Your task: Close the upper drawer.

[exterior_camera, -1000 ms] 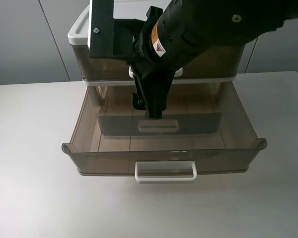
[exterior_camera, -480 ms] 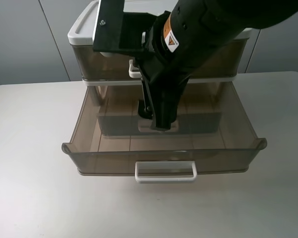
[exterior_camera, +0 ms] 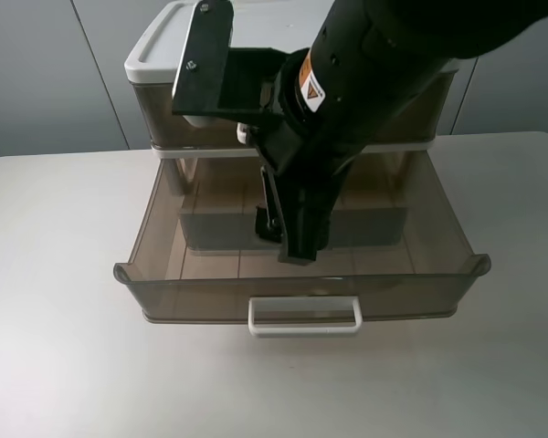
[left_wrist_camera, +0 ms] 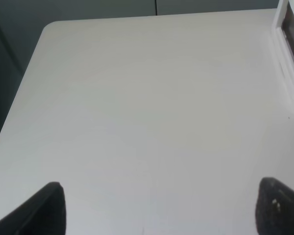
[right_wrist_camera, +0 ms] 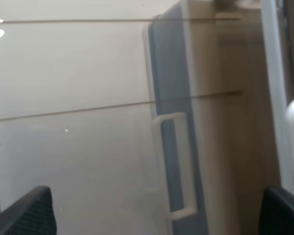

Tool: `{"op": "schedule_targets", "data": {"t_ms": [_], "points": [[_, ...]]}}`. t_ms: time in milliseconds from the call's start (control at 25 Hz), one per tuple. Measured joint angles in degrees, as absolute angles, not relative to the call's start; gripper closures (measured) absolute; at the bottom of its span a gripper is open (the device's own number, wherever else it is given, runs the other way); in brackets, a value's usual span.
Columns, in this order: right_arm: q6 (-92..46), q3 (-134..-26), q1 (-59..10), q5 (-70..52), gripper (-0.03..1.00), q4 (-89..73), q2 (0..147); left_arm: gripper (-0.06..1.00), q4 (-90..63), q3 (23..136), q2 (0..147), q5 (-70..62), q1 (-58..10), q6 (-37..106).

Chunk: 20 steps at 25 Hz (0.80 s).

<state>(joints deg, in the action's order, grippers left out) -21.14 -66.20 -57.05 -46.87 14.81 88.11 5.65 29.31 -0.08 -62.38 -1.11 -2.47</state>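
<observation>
The upper drawer (exterior_camera: pixel 192 294) stood pulled far out of the cabinet (exterior_camera: pixel 155 50), open at the top and with nothing inside that could be made out. Its long axis ran left to right across the high view, and its tall front wall with the white loop handle (exterior_camera: pixel 304 315) faced the near edge of the table (exterior_camera: pixel 55 356). The flared rim stuck out a little at both front corners. Through its see-through floor showed the lower drawer front (exterior_camera: pixel 374 228), lying parallel to the upper front and nearer the cabinet.

The right end effector (exterior_camera: pixel 297 245) pointed steeply down into the open drawer near its middle, between the front wall and the cabinet. In the right wrist view its two dark fingertips (right_wrist_camera: pixel 34 210) sat wide apart with nothing between them, looking down through the plastic at the lower drawer's loop handle (right_wrist_camera: pixel 174 166). Whether they touched the floor of the drawer could not be told.

The left end effector (left_wrist_camera: pixel 164 210) hung over bare table, spread wide and holding nothing, with a white edge of the cabinet at the border of its wrist view.

Bare table lay in front of the handle and along both short ends of the drawer; behind it was the cabinet
</observation>
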Motion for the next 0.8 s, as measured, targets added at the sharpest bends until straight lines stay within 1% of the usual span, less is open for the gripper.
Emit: {"op": "schedule_targets", "data": {"t_ms": [240,800], "points": [[-23.68,-66.20,-57.05,-46.61,0.34,14.55,90.46,0.20,5.65,29.31,-0.08,-62.38,-1.11,-2.57],[-24.61,-66.20,-55.98,-38.85,0.34,17.95,92.16,0.20,5.65,29.31,-0.08,-62.38,-1.11,-2.57]]}}
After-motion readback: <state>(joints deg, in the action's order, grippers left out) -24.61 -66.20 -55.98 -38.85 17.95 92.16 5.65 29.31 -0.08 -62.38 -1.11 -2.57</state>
